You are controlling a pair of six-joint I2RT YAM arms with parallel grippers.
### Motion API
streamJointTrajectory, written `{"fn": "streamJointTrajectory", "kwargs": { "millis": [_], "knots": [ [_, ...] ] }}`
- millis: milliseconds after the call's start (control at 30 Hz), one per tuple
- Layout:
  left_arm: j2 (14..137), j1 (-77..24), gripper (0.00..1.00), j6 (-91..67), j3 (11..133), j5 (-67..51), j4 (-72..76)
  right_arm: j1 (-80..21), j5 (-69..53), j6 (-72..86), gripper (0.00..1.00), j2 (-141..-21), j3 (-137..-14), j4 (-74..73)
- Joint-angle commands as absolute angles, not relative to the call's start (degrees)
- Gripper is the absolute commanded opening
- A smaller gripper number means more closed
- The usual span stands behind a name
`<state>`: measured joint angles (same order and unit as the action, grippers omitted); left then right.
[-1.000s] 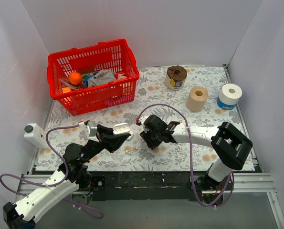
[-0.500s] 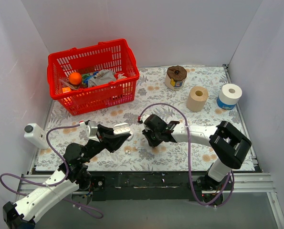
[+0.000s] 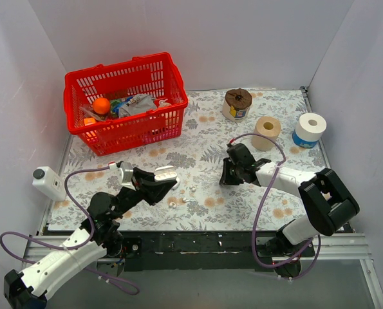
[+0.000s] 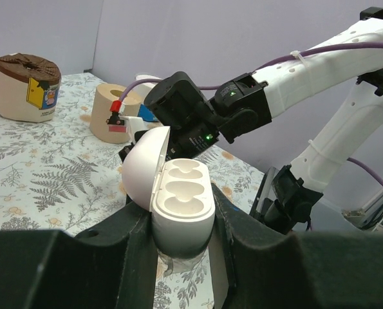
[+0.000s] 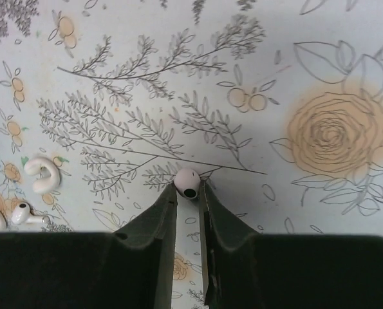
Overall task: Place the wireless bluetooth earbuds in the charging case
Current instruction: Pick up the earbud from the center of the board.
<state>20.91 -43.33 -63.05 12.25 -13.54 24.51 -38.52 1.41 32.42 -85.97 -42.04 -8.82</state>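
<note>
R gripper (image 3: 224, 179) w/ 1 earbud (image 5: 188, 183) now well right of open case (image 4: 180, 201)

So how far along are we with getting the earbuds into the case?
Done: the left gripper holds the charging case with its lid open, but both wells are empty. In hand: the right gripper pinches what looks like one earbud, well apart from the case. Left: set that one aside, then seat the two C-shaped earbuds lying on the mat.
</note>
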Motion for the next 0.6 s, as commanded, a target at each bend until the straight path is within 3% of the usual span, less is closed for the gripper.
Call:
{"fn": "streamJointTrajectory", "kwargs": {
  "millis": [0, 200, 267, 367, 567],
  "knots": [
    [21.62, -43.42, 0.00, -63.19, 11.34, -13.71, 26.72, -35.77, -0.88, 39.73, 0.28, -84.28, -40.95, -5.70],
    [21.97, -43.42, 0.00, -62.84, 11.16, -13.80, 27.60, -35.77, 2.09, 37.71, 0.57, -84.64, -43.42, -9.58],
    [21.88, -43.42, 0.00, -62.93, 11.16, -13.71, 27.69, -35.77, 3.07, 35.95, 0.61, -83.59, -44.20, -11.16],
    [21.71, -43.42, 0.00, -63.10, 10.90, -13.80, 27.77, -35.86, 5.01, 30.60, 0.63, -82.62, -46.49, -14.23],
    [21.18, -43.42, 0.00, -63.19, 10.28, -13.71, 27.60, -38.13, 2.81, 10.59, 0.56, -85.34, -52.55, -20.21]
  ]
}}
